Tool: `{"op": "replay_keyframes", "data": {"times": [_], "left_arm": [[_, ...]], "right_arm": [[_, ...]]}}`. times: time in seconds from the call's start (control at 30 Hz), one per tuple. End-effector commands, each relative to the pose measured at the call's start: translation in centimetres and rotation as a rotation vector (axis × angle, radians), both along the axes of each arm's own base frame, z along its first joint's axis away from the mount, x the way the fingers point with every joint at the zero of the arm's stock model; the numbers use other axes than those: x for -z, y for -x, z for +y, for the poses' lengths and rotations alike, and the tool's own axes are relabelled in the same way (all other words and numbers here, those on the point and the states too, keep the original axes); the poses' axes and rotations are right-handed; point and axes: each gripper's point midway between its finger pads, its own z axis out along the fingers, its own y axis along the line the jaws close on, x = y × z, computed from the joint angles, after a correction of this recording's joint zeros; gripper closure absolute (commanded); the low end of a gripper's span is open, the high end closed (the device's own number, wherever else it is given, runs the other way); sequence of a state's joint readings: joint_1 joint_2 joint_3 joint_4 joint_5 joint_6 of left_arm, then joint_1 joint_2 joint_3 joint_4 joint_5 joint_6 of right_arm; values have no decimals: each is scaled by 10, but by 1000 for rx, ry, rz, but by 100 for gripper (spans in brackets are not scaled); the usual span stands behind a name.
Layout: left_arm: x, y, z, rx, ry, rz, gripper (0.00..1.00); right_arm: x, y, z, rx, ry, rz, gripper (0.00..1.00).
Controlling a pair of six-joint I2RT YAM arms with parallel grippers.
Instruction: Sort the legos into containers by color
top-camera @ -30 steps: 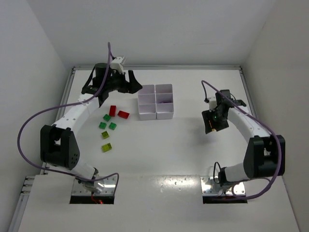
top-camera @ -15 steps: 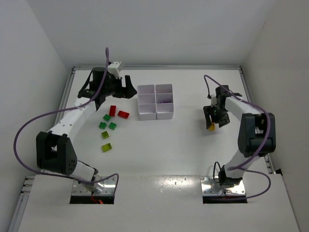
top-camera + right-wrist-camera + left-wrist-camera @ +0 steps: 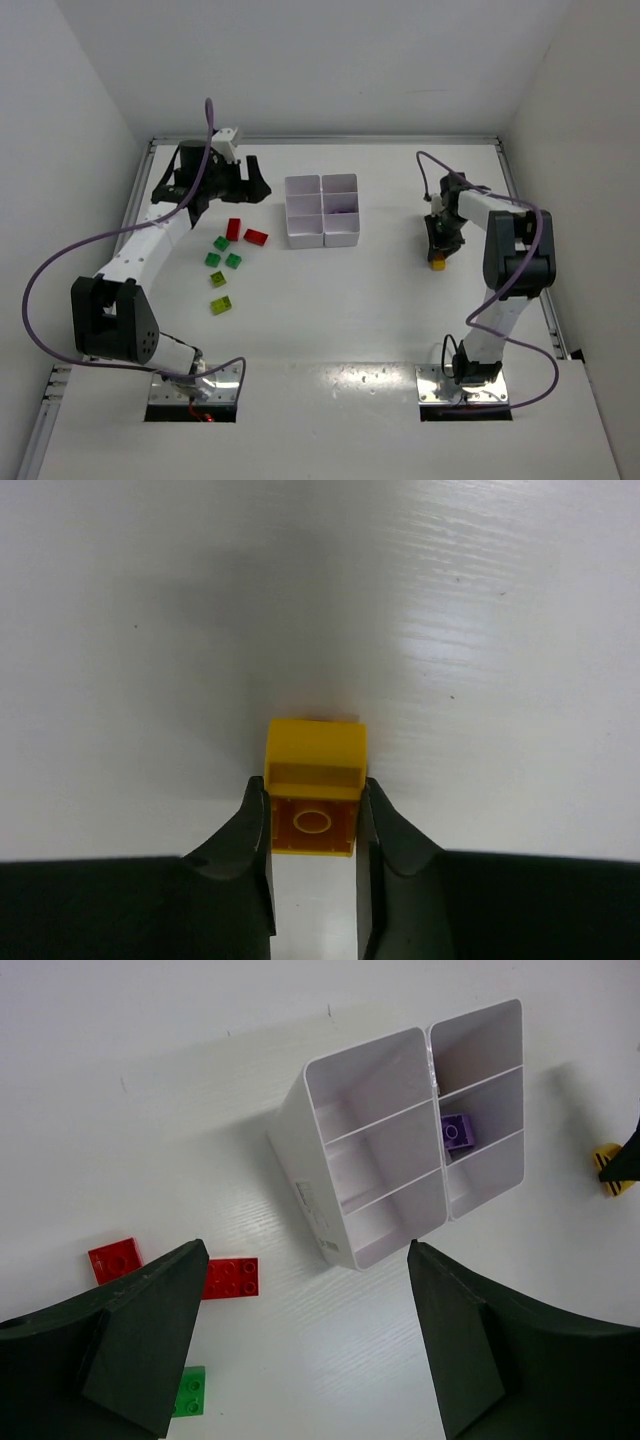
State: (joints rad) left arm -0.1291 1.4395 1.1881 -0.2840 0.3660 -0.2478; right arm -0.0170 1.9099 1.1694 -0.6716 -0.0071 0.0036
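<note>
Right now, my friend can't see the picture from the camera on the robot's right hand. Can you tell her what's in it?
The right gripper is shut on a small yellow brick, with its two black fingers pinching the brick from both sides. A round ring shows on the brick's face nearest the camera. Behind it is a plain white table.

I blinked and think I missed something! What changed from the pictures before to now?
The right gripper came down to the table and closed on the yellow brick, taking hold of it. The left gripper slid a little to the left, away from the tray, and stayed open. The tray, the red bricks and the green bricks did not move.
</note>
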Motion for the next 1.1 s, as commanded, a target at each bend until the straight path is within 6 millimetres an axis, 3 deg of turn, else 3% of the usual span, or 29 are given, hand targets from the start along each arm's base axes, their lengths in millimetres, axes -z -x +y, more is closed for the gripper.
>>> {"op": "replay_keyframes", "data": {"times": [0.0, 0.1, 0.23, 0.37, 0.4, 0.47, 0.5, 0.6, 0.67, 0.8, 0.9, 1.07], "left_arm": [[-13, 3, 5, -12, 1, -36, 12], [-9, 4, 6, -12, 0, -27, 12], [-5, 9, 11, -61, 11, -44, 12], [-9, 18, 20, -119, 34, -81, 12], [-16, 22, 22, -131, 43, -108, 12], [-20, 26, 25, -147, 38, -125, 12], [-23, 26, 28, -159, 34, -136, 12], [-34, 25, 39, -224, 36, -166, 12], [-28, 23, 52, -322, 33, -135, 14], [-29, 24, 68, -417, 6, -126, 14], [-33, 25, 73, -439, -1, -140, 14], [-31, 26, 73, -435, -13, -134, 14]], "right_arm": [[-13, -12, 7, -45, -27, -60, 91], [-31, -12, 20, -67, -78, -102, 100], [-79, -24, 71, -105, -311, -215, 100], [-140, -53, 132, -177, -488, -438, 100], [-156, -70, 144, -196, -512, -542, 100], [-171, -75, 171, -186, -557, -615, 100], [-182, -88, 179, -187, -560, -705, 100], [-189, -99, 207, -176, -563, -803, 100], [-187, -103, 227, -192, -563, -844, 100], [-177, -101, 248, -207, -547, -898, 100], [-159, -96, 256, -204, -514, -882, 100], [-149, -96, 257, -202, -454, -918, 100]]}}
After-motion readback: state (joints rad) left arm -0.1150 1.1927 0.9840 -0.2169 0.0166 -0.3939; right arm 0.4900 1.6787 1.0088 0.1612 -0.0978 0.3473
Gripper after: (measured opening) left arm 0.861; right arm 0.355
